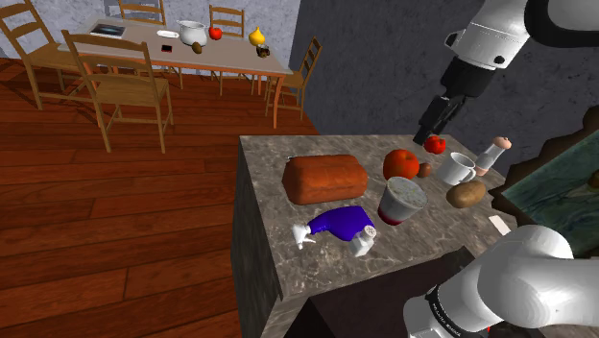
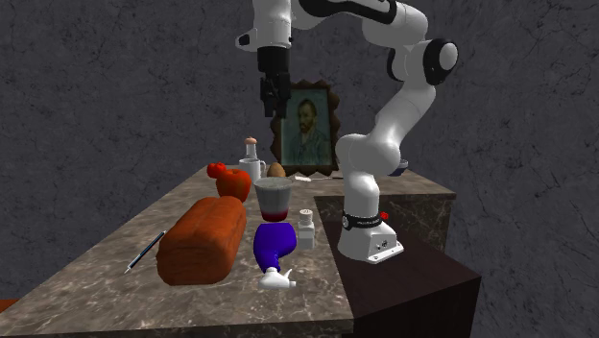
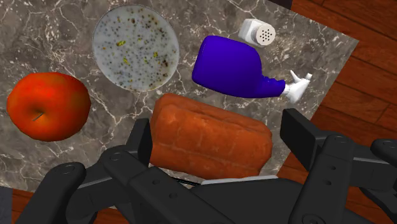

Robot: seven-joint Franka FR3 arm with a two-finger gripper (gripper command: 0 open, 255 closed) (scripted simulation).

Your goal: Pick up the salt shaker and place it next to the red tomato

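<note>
Hovering as the gripper (image 1: 424,132) high above the marble counter (image 1: 272,178), touching nothing. Holding both fingers (image 3: 296,127) wide apart, clasping nothing. Looking down, in the wrist view, onto the brown loaf (image 3: 210,140), showing between those fingers yet far beneath them. Finding the white salt shaker (image 3: 257,32) well apart from the gripper, beyond the loaf and beyond the blue bottle (image 3: 232,67). Standing upright there, just beside the bottle, near the counter edge closest to the dark stand (image 2: 403,278). Sitting at the opposite end of the clutter from the red tomato (image 1: 435,144), facing it across the speckle-topped cup (image 1: 400,200) and the red apple (image 1: 400,163). Hanging, in the shoulder view, nearer the tomato than the shaker.
</note>
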